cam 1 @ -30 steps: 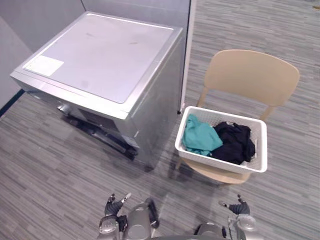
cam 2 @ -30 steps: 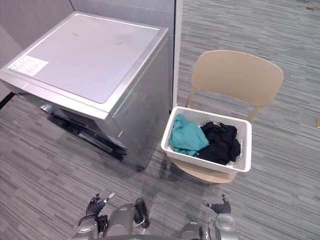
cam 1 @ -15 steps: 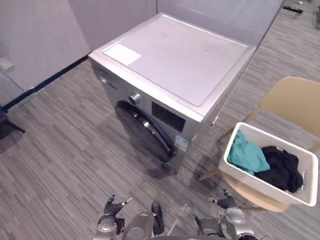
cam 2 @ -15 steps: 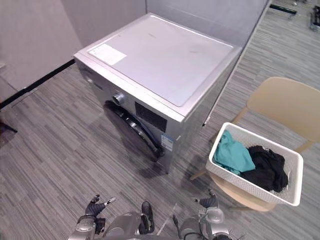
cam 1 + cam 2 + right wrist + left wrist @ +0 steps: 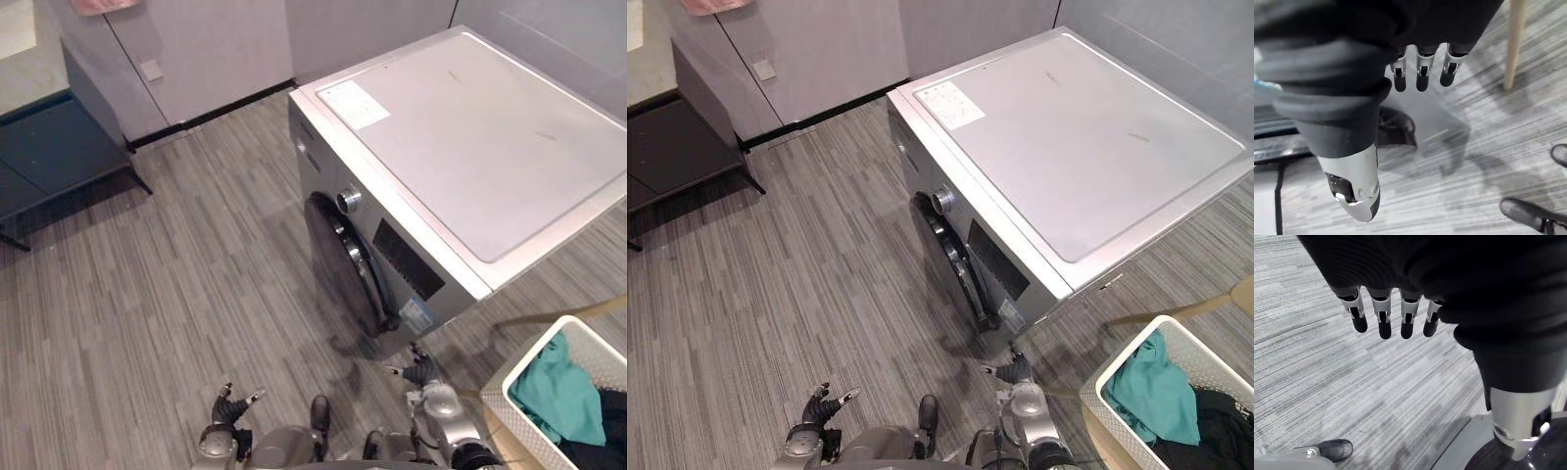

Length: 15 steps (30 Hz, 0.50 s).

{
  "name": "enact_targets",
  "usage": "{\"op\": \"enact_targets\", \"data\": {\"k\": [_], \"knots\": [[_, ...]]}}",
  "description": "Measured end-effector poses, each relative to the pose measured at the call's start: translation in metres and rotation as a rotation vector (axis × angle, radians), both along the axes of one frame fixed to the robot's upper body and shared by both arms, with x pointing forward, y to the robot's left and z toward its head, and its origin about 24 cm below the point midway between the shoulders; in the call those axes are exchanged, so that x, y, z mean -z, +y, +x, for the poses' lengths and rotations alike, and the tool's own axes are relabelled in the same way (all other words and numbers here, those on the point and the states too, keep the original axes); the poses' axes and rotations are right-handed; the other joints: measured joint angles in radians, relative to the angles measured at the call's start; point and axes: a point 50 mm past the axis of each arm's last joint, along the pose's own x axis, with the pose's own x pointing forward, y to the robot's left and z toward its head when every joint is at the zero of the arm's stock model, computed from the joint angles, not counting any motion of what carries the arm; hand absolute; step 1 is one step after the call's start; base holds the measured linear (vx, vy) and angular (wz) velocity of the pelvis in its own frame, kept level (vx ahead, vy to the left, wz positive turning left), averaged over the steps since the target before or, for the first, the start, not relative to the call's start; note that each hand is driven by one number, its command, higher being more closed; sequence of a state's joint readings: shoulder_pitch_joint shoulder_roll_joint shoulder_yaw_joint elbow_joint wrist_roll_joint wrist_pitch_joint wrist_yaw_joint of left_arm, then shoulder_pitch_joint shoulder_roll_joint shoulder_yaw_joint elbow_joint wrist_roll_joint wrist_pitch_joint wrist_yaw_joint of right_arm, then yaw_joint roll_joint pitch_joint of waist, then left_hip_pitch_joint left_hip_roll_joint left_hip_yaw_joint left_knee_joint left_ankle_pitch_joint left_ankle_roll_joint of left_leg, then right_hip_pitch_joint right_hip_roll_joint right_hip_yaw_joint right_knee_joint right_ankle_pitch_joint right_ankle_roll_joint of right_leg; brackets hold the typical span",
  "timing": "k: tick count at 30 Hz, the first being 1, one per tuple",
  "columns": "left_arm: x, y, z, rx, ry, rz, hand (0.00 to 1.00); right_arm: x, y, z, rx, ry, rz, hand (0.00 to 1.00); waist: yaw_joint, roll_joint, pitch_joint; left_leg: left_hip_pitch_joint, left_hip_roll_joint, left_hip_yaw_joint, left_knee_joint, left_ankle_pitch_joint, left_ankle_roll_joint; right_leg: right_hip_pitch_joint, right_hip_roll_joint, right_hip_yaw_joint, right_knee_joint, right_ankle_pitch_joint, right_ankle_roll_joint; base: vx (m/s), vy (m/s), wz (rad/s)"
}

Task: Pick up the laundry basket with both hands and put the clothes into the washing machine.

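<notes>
The white laundry basket (image 5: 1114, 376) sits at the lower right on a tan chair (image 5: 1246, 294), holding a teal garment (image 5: 1156, 394) and a black one (image 5: 1221, 433). The silver washing machine (image 5: 470, 166) stands to its left, its dark round door (image 5: 345, 262) lying against the front. My left hand (image 5: 231, 407) hangs low over the carpet, well left of the basket, fingers (image 5: 1383, 316) straight and holding nothing. My right hand (image 5: 423, 373) hangs open just in front of the machine's lower corner, a short way from the basket, fingers (image 5: 1421, 73) relaxed near a chair leg (image 5: 1513, 44).
A dark blue low cabinet (image 5: 49, 147) stands at the far left against a grey wall with a white socket (image 5: 150, 70). Striped grey carpet (image 5: 167, 294) stretches before the machine's door.
The camera has swung left, so the machine and basket sit further right in the picture and the cabinet has come into view. Both hands stay low and open.
</notes>
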State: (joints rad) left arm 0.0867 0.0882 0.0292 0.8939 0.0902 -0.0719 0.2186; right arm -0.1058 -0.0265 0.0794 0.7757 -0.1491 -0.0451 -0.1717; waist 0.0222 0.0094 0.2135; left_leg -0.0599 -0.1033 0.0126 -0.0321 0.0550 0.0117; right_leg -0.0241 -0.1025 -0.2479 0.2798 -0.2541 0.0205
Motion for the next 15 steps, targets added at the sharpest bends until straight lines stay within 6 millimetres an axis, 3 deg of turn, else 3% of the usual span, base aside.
{"op": "enact_targets", "data": {"k": [3,4,7,15], "knots": [[0.000,-0.002,0.001,0.000,-0.008,-0.004,0.00,-0.022,0.003,0.022,-0.028,-0.109,-0.028,0.00,0.002,0.014,0.008,-0.023,0.000,-0.007,-0.004,0.009,0.005,-0.024,0.001,-0.002,0.000,0.003,0.000,0.00,-0.023,0.04],[-0.002,-0.004,0.003,0.002,-0.022,-0.006,0.00,-0.041,0.004,0.039,-0.024,-0.206,-0.054,0.00,0.003,0.028,0.016,-0.051,0.000,-0.009,-0.004,0.022,0.009,-0.052,0.001,-0.002,0.001,0.013,-0.001,-0.03,0.011,0.01],[-0.005,-0.008,0.009,0.027,-0.053,-0.008,0.00,-0.075,0.000,0.068,-0.020,-0.356,-0.097,0.00,0.023,0.068,0.044,-0.084,0.001,-0.013,-0.004,0.029,0.017,-0.084,0.002,-0.006,0.002,0.020,0.002,-0.05,0.036,0.04],[-0.012,-0.008,0.019,0.024,-0.108,0.002,0.00,-0.125,0.001,0.108,0.017,-0.530,-0.089,0.00,0.052,0.107,0.130,-0.162,-0.003,-0.051,-0.005,0.064,0.023,-0.172,-0.007,-0.038,0.058,0.018,0.000,-0.07,0.015,0.14]]}}
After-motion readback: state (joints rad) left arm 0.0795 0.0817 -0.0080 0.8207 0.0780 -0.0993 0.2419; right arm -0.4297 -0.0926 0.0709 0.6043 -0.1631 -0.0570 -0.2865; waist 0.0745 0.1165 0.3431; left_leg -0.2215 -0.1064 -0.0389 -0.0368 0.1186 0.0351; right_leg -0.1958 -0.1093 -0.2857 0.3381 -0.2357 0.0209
